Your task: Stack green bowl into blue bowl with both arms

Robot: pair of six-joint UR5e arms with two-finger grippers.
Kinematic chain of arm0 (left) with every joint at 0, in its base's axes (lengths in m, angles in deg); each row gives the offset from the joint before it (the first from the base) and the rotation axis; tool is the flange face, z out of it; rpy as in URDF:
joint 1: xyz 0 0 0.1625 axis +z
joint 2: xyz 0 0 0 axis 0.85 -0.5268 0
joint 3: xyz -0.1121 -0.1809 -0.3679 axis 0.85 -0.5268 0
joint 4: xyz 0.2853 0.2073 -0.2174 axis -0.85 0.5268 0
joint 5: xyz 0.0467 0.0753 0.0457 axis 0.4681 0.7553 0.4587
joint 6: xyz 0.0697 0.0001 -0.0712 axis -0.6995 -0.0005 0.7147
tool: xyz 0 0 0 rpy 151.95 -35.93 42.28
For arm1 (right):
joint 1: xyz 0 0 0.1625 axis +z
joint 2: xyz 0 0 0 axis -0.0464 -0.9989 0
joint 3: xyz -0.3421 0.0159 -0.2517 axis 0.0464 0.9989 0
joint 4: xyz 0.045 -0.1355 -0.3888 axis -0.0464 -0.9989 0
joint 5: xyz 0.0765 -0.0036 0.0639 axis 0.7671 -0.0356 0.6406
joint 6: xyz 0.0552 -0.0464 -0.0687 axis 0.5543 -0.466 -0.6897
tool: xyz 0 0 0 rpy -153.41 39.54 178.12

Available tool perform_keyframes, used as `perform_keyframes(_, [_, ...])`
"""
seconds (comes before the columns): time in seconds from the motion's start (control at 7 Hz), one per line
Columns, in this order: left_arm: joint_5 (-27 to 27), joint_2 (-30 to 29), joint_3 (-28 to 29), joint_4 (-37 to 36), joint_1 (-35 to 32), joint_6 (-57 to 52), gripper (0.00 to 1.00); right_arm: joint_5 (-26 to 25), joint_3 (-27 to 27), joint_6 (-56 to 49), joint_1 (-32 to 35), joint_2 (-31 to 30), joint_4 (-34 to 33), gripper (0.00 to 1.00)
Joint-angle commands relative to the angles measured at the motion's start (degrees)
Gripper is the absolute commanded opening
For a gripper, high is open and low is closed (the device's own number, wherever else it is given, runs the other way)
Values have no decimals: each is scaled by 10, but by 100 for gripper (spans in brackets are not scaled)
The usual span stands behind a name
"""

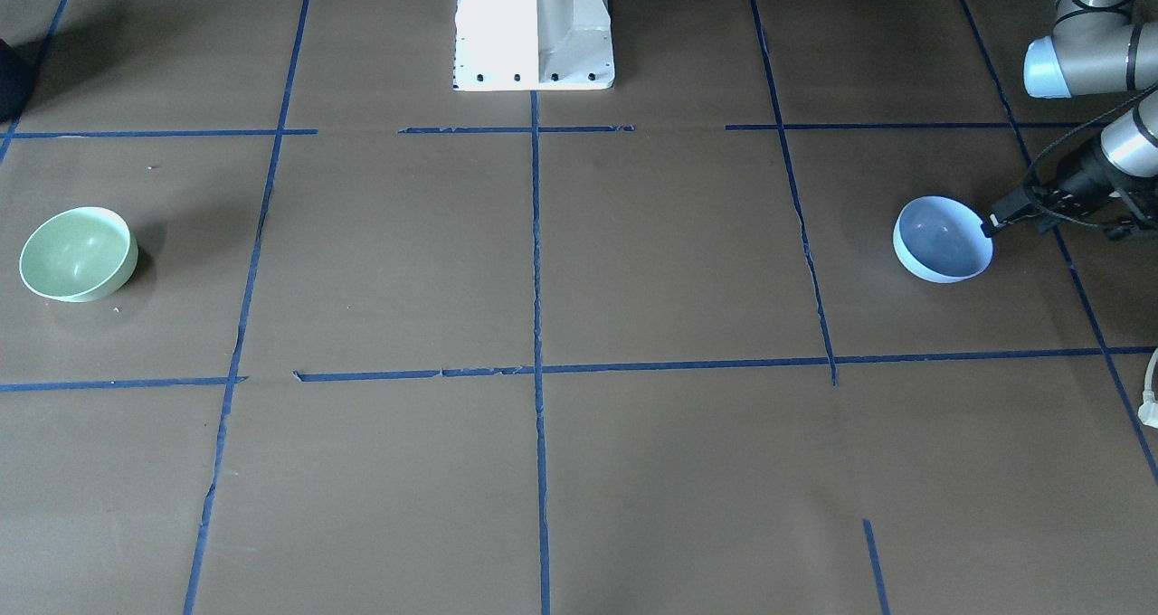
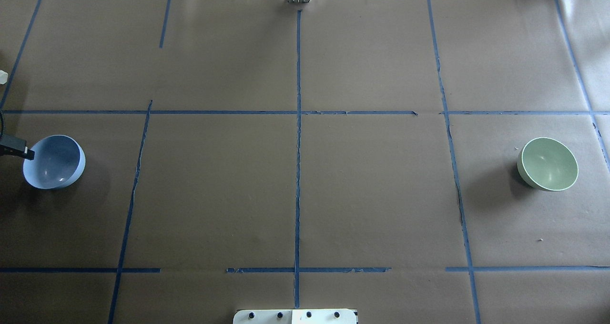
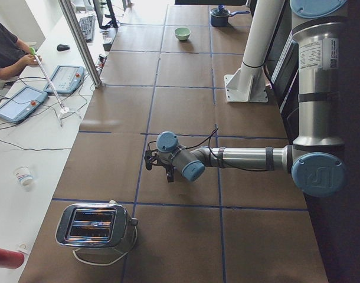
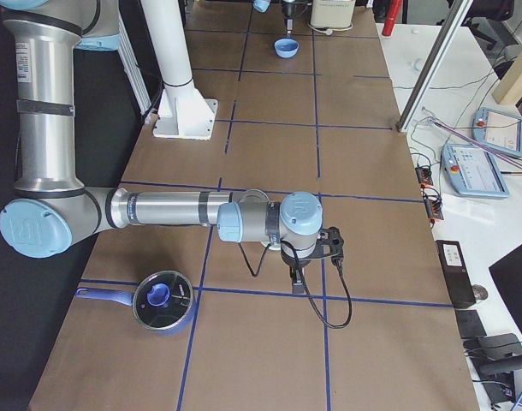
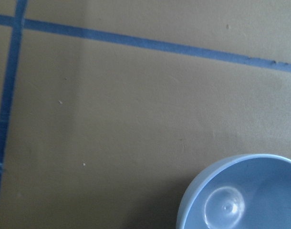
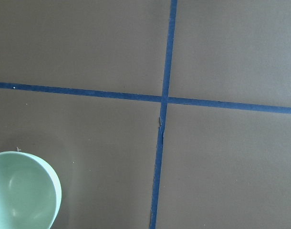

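The blue bowl [image 1: 943,239] stands upright on the table at the robot's left end; it also shows in the overhead view [image 2: 54,162] and the left wrist view [image 5: 241,195]. My left gripper [image 1: 991,224] reaches in low, and its tip sits at the bowl's outer rim [image 2: 27,153]. I cannot tell whether its jaws are open or shut. The green bowl [image 1: 79,253] stands upright at the opposite end [image 2: 548,164] and shows at the lower left of the right wrist view [image 6: 21,191]. My right gripper [image 4: 297,276] shows only in the exterior right view, pointing down; I cannot tell its state.
The white pedestal base [image 1: 534,27] stands at the robot's edge. A toaster [image 3: 94,224] sits beyond the left arm at the table's end. A lidded pot [image 4: 163,301] sits beside the right arm. Operators' desk with tablets [image 4: 479,167] runs along the far side.
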Motion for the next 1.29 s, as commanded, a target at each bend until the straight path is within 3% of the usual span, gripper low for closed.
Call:
perform_keyframes(0.0, [8,-2,6,18,32,27,84,0,0,0,0,0,0,100])
perform_keyframes(0.29, [8,-1,5,17,32,26,26,0,-1,0,0,0,0,100])
perform_keyframes(0.43, [7,0,1,17,32,26,10,0,-1,0,0,0,0,100])
perform_keyframes(0.57, [0,-1,-9,16,29,27,4,0,-1,0,0,1,0,100])
perform_keyframes(0.71, [-10,4,-55,-9,26,28,0,0,-1,0,0,1,-1,100])
perform_keyframes(0.86, [-28,0,-115,-78,25,28,0,1,-1,0,0,0,-1,100])
perform_keyframes(1.0, [-24,-14,-185,-191,31,32,0,0,0,0,0,0,-1,100])
perform_keyframes(1.14, [-23,-75,-226,-293,31,37,0,1,-1,1,0,0,0,100])
